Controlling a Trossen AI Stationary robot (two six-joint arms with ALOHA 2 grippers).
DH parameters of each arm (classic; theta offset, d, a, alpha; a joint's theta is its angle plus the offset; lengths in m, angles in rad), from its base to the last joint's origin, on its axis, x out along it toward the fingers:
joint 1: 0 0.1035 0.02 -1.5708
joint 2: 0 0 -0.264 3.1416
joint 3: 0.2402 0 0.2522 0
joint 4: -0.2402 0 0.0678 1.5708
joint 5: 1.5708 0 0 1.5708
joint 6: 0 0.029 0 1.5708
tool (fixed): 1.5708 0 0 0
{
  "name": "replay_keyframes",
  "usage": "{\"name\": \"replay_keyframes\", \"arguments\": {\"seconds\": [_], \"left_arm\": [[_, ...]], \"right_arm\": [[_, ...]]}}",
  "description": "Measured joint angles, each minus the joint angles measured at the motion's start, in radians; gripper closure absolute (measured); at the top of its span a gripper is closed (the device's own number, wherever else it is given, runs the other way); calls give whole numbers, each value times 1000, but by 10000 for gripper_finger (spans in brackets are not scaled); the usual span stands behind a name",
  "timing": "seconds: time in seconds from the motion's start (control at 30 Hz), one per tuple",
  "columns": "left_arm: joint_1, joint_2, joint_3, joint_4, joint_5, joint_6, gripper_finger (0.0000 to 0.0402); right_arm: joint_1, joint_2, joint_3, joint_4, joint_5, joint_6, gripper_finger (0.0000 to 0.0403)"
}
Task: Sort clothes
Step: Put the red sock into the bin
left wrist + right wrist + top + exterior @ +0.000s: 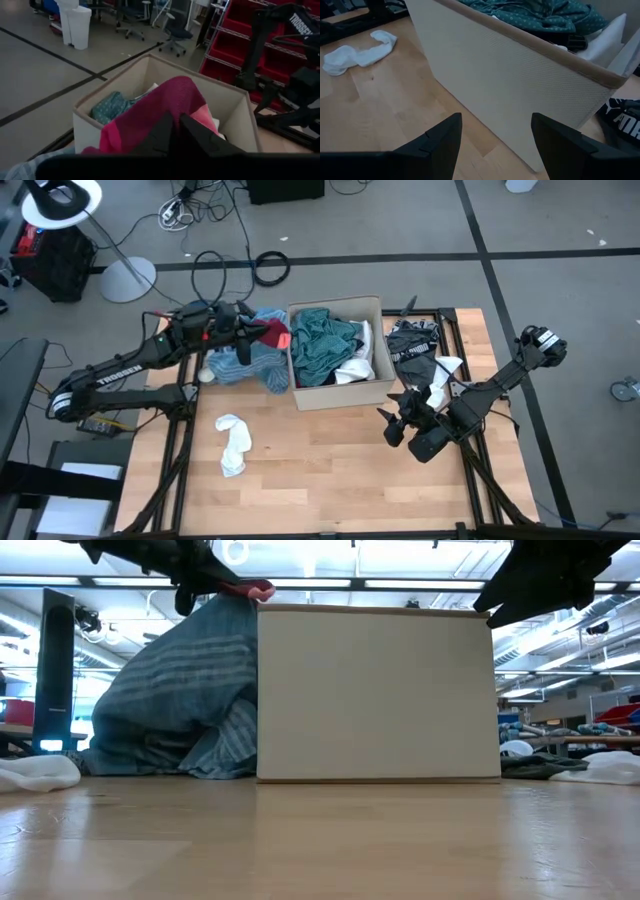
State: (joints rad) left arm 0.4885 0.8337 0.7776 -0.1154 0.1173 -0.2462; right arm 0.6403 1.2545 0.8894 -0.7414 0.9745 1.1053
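Two grippers: left [262,332] pinching red garment [276,333] at box [340,392] rim, right [395,423] wide beside box

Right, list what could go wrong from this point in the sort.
The left end effector pinches only a fold of the red garment at the box rim; it could slip onto the blue pile. The open right end effector sits close to the box wall and might nudge it.

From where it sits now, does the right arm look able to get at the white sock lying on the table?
Probably yes. The right end effector is open and empty, and bare tabletop lies between it and the white sock. The cardboard box sits off to the side of that path.
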Motion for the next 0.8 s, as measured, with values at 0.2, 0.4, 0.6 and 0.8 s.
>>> {"name": "replay_keyframes", "arguments": {"seconds": [0.2,0.4,0.6,0.8], "left_arm": [[0,0,0,-7,0,3,366],[0,0,0,-9,0,4,366],[0,0,0,-10,15,5,365],[0,0,0,-10,16,5,365]], "right_arm": [[0,0,0,0,0,-4,163],[0,0,0,1,0,-4,163],[0,0,0,2,0,-5,163],[0,0,0,3,0,-6,163]]}}
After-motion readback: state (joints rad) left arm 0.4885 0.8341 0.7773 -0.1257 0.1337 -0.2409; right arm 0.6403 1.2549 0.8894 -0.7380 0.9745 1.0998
